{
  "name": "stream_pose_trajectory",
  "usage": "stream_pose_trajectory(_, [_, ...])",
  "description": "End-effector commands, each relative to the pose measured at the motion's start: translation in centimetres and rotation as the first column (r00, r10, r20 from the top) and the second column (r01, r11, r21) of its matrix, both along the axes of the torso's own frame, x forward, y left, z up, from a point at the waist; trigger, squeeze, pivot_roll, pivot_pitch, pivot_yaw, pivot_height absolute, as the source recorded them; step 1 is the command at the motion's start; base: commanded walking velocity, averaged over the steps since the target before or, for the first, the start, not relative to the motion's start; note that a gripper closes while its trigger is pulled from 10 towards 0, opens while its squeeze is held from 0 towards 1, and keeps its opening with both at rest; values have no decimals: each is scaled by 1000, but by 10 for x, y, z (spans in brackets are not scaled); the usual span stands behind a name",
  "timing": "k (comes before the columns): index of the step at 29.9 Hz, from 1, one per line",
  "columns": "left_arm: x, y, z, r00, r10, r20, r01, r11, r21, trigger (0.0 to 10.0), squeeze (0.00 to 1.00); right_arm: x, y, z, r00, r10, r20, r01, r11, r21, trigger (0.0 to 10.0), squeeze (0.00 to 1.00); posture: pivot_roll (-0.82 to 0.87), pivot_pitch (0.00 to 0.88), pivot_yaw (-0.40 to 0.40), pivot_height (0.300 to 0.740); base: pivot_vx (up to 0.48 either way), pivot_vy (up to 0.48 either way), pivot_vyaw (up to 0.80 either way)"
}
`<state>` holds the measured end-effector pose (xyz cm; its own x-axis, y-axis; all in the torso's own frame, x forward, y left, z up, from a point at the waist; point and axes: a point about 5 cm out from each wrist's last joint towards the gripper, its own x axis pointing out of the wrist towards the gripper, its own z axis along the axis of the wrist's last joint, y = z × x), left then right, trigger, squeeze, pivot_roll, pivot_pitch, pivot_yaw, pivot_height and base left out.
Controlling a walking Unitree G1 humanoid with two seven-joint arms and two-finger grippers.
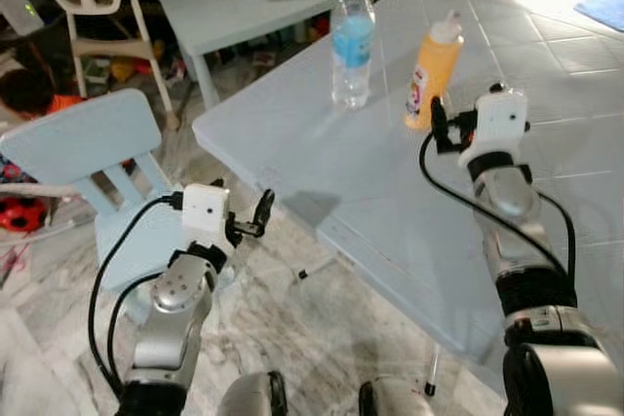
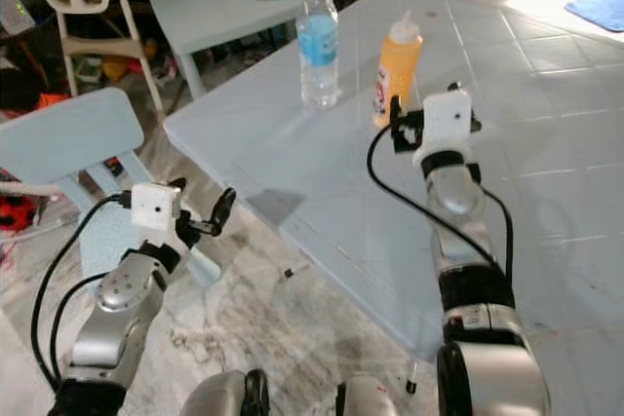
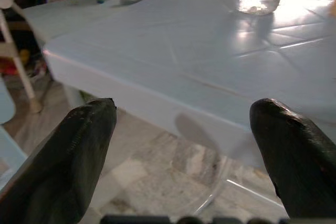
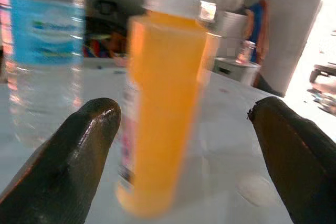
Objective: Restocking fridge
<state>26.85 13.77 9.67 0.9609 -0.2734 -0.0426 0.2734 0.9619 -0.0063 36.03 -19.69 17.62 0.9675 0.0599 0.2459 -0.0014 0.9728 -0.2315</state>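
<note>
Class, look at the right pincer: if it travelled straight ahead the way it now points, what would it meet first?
Most likely the orange bottle, standing upright between the open right pincer fingers' line of travel. The water bottle stands beside it, off that line.

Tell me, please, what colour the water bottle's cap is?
Blue, matching its label; the water bottle shows best in the left eye view.

Two silver metal arms with rounded, jointed segments end in white box-shaped wrist housings. Black cables loop from each housing back along the forearm. The left gripper [image 1: 255,216] and right gripper [image 1: 441,124] each carry two long, glossy black fingers [image 3: 79,150] with rounded tips. Dark collars ring the elbows.
</note>
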Motion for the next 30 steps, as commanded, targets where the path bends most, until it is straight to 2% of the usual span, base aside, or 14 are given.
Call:
stream_pose_trajectory(1, [-1,8,2,1000,25,-1,-25,999,34,10000,0,4,5,7,999,33,21,-33,999,3,10000,0,79,160,119,740,0,0,0])
stream_pose_trajectory(7, [-3,12,5,999,34,-8,-34,998,43,10000,0,9,5,16,997,55,48,-55,998,-8,10000,0,84,163,120,740,0,0,0])
stream_pose_trajectory(14, [-10,17,6,999,41,-30,-39,997,61,10000,0,19,-1,40,993,31,114,-29,999,-20,10000,0,107,186,125,740,0,0,0])
stream_pose_trajectory(30, [-16,18,7,998,30,-55,-26,997,78,10000,0,34,-4,67,990,20,141,-20,1000,-1,10000,0,127,211,140,740,0,0,0])
